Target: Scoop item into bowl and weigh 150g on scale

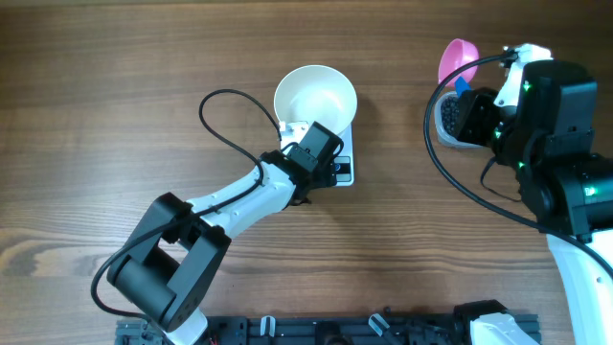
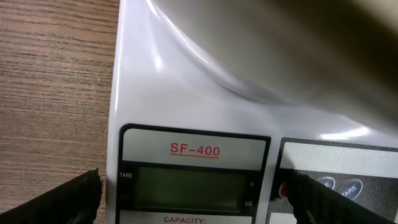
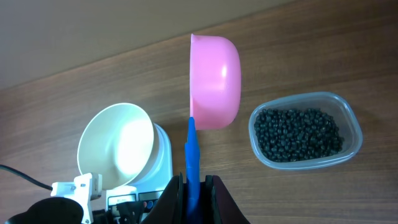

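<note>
The empty white bowl (image 1: pixel 314 94) sits on the white scale (image 1: pixel 346 165). My left gripper (image 1: pixel 324 153) hovers open low over the scale's front edge. In the left wrist view its fingertips (image 2: pixel 65 200) straddle the blank grey display (image 2: pixel 189 186), and the right one lies at a red button (image 2: pixel 284 190). My right gripper (image 3: pixel 193 186) is shut on the blue handle (image 3: pixel 191 149) of a pink scoop (image 3: pixel 216 81), held in the air on its side and showing no load. The item, small black beads (image 3: pixel 297 134), fills a clear tub (image 1: pixel 446 119) partly under the right arm.
A black cable (image 1: pixel 225 120) loops from the left arm over the wooden table left of the bowl. The right arm's black body (image 1: pixel 546 125) covers the table's right side. The tub stands right of the scale with bare wood between them.
</note>
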### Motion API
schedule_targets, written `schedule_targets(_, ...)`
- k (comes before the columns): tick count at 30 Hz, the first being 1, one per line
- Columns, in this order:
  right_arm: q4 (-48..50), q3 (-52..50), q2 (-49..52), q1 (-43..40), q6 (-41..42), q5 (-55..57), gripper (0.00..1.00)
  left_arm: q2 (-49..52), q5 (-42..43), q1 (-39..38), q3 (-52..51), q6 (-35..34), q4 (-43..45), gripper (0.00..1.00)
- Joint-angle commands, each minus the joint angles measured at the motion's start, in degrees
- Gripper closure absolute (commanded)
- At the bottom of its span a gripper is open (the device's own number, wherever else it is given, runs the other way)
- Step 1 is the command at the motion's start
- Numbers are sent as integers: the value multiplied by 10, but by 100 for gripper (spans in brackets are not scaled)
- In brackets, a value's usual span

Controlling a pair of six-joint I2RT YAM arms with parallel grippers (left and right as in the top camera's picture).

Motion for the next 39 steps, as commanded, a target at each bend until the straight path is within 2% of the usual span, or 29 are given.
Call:
schedule_targets(1, 3, 7, 4, -2, -2, -5, 96, 16, -14, 0, -11, 2, -9, 0)
schedule_targets(9, 3, 7, 4, -2, -8, -3, 96, 39, -10, -1, -11, 7, -12, 0)
schedule_targets(22, 3, 7, 4, -2, -10, -3, 96, 23, 3, -1, -8, 7, -11, 0)
schedule_targets(31, -3, 7, 4, -2, -10, -3, 96, -66, 26, -1, -8, 7, -29, 0)
schedule_targets(39, -5, 7, 4, -2, -11, -3, 96, -201, 73, -1, -8, 4, -72, 0)
